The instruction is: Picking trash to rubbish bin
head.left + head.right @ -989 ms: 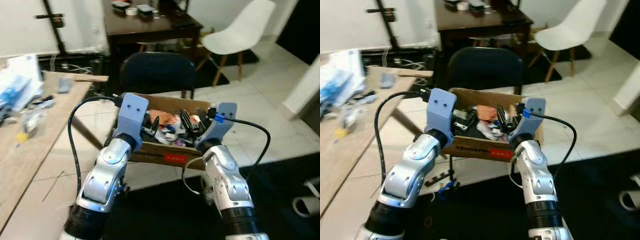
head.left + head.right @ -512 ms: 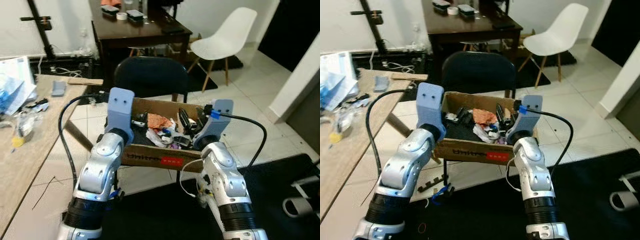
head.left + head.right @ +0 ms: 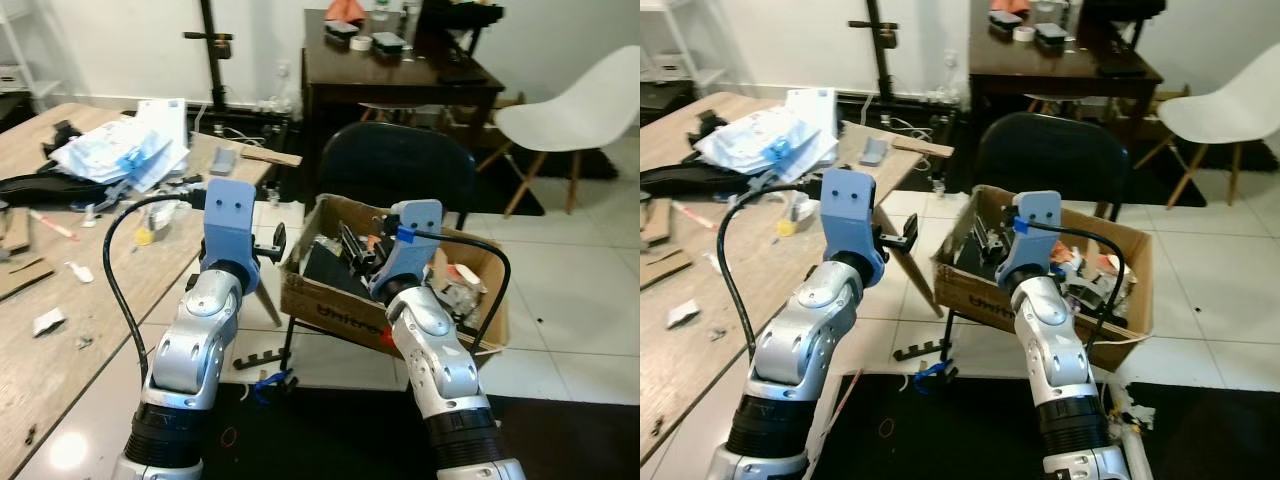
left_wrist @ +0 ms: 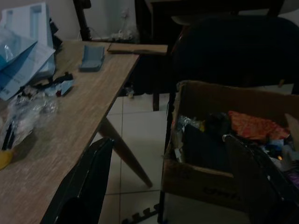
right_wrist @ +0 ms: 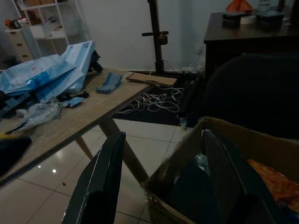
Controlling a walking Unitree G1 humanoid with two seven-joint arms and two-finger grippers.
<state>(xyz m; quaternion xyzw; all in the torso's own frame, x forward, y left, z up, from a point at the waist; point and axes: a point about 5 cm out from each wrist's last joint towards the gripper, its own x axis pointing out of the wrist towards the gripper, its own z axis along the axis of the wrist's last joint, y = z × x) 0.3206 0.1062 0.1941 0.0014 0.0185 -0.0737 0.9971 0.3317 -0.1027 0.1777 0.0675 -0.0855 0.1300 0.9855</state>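
Left eye view: we see a trash-filled cardboard box (image 3: 400, 305) before a dark chair (image 3: 395, 180), its front printed "unitree" in part.

Right eye view: our left gripper (image 3: 902, 234) hangs left of the box, our right gripper (image 3: 988, 240) over it.

Left wrist view: fingers (image 4: 88, 182) spread wide, empty.

Right wrist view: fingers (image 5: 100, 182) wide, empty, above the box.

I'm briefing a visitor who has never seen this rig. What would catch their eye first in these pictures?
Probably the cardboard box crammed with mixed trash, sitting on a dark chair straight ahead. Both silver arms are raised toward it: the left gripper open at the box's near corner, the right gripper open above its rim. To the robot's left, a wooden table is strewn with blue-and-white plastic bags and small scraps.
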